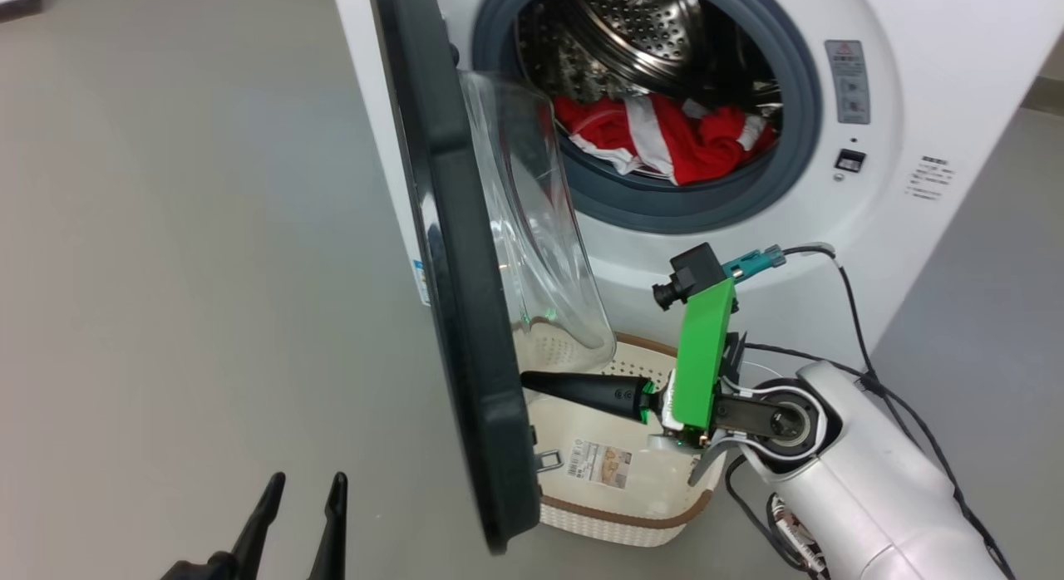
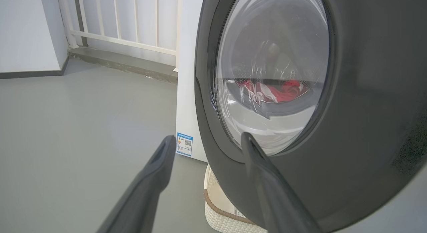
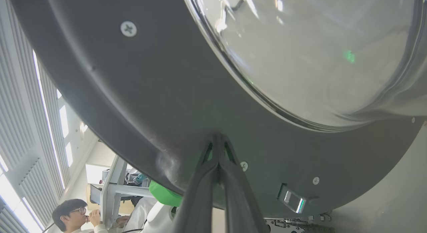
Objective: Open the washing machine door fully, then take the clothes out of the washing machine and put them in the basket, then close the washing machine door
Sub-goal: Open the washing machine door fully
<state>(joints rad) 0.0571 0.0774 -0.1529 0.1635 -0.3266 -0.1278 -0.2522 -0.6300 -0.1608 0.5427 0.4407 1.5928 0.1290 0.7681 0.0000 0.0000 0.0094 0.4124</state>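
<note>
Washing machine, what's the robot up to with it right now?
The robot is working on the washing machine door, which stands swung out from the washing machine. Its right gripper is shut, tips at the door's inner face near the lower rim, seemingly to push it wider. The left gripper is open and holds nothing, on the door's outer side. The red and white clothes lie in the drum, and the basket sits on the floor below the door with no clothes in it.

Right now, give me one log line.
right gripper: shut, tips at washing machine door inner face | left gripper: open, idle | clothes: in washing machine | basket: empty
</note>
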